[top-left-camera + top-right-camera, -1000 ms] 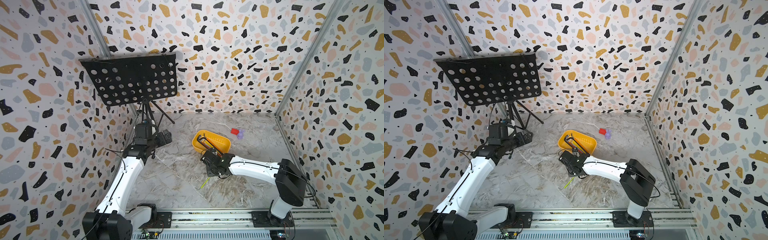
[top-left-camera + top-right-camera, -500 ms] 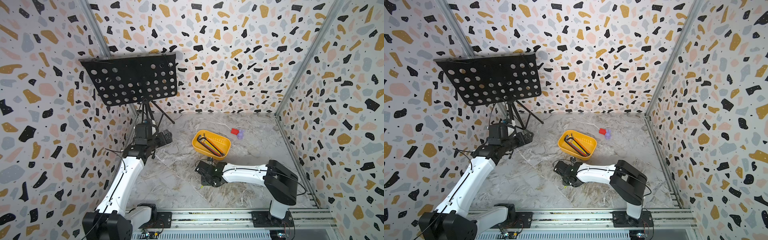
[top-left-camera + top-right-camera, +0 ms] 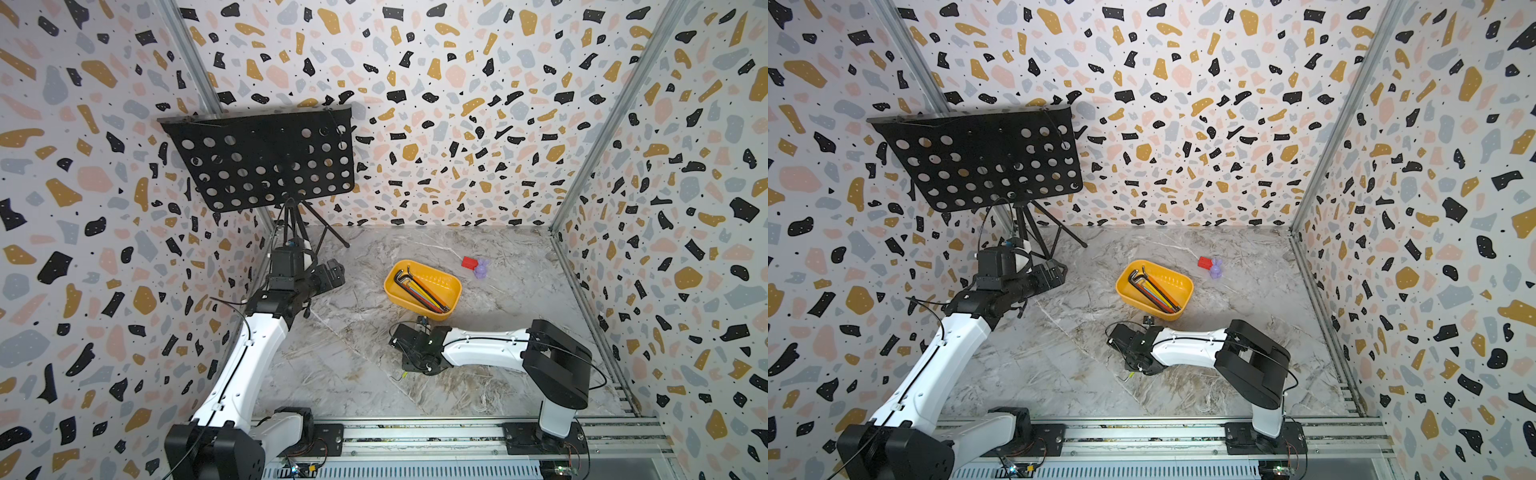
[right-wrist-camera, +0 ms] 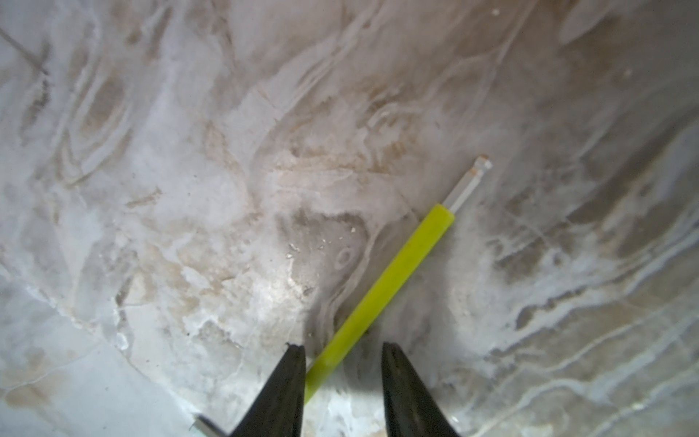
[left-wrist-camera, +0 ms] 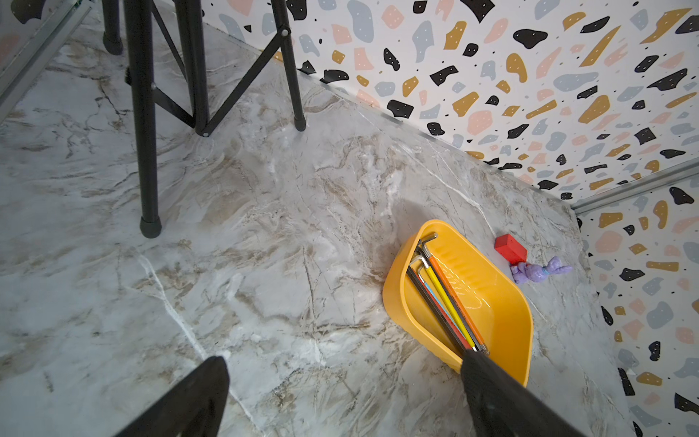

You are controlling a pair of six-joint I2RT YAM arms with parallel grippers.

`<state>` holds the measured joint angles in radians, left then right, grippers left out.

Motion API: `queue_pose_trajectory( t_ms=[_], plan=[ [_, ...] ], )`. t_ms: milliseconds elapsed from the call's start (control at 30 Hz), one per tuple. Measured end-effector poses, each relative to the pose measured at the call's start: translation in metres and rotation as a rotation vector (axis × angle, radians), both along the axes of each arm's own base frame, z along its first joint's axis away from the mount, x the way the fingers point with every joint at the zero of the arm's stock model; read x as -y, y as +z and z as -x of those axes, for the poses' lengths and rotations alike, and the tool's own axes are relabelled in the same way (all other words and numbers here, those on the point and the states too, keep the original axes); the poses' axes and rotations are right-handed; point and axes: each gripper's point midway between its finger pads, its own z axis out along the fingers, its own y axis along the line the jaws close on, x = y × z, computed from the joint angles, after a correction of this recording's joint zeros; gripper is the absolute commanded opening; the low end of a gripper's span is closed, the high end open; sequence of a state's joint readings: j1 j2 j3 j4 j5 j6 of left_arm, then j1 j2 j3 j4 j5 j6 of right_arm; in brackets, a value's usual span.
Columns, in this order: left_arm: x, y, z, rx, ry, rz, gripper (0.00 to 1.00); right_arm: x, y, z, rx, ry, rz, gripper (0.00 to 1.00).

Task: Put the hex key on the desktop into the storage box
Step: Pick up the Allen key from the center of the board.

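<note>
A yellow-green hex key point(image 4: 382, 283) lies flat on the marble desktop point(image 4: 181, 196). My right gripper point(image 4: 342, 350) is down over it, open, one black finger on each side of the key's near end. In both top views only the key's tip point(image 3: 402, 375) point(image 3: 1126, 377) shows from under the right gripper point(image 3: 409, 365) point(image 3: 1136, 368). The yellow-orange storage box point(image 3: 456, 286) point(image 3: 1133, 300) point(image 5: 393, 302) holds several coloured hex keys point(image 3: 420, 291). My left gripper point(image 5: 342, 359) point(image 3: 332, 272) hangs open and empty at the far left, well away from the box.
A black perforated music stand point(image 3: 266, 162) rises at the back left, with its tripod legs point(image 5: 147, 151) on the desktop. A small red block point(image 3: 469, 262) and a purple toy point(image 3: 481, 270) lie behind the box. The terrazzo walls enclose three sides.
My right arm has swung from beside the storage box toward the front and come down over the hex key, jaws slightly narrower. The left arm has not moved.
</note>
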<state>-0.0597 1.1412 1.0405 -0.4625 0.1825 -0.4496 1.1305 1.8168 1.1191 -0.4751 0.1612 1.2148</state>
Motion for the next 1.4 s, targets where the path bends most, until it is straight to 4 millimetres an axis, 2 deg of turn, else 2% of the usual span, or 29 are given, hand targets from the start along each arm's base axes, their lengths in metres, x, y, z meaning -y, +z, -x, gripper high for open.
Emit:
queue_pose_trajectory(
  t_ms=[233,533,800,967,1067,1233,1400],
  plan=[
    [0.0,0.0,0.0,-0.001,0.002,0.003,1.0,0.004,-0.003,-0.008,0.008,0.002,0.016,0.18],
    [0.0,0.0,0.0,-0.001,0.004,0.006,1.0,0.0,-0.004,-0.015,0.023,0.032,0.028,0.01],
    [0.001,0.0,0.0,-0.002,0.001,0.007,1.0,0.007,-0.003,-0.016,0.047,0.109,0.079,0.0],
    [0.004,0.0,0.0,-0.004,-0.013,0.021,1.0,0.031,0.0,-0.012,0.057,0.169,0.163,0.0],
    [0.007,-0.004,-0.001,-0.018,-0.027,0.033,1.0,0.04,0.011,-0.011,0.07,0.204,0.185,0.0],
    [0.017,-0.008,-0.003,-0.033,-0.077,0.073,1.0,0.04,0.046,-0.015,0.139,0.243,0.139,0.0],
    [0.028,-0.009,-0.004,-0.037,-0.129,0.116,1.0,0.04,0.071,-0.018,0.183,0.268,0.1,0.0]
  ],
)
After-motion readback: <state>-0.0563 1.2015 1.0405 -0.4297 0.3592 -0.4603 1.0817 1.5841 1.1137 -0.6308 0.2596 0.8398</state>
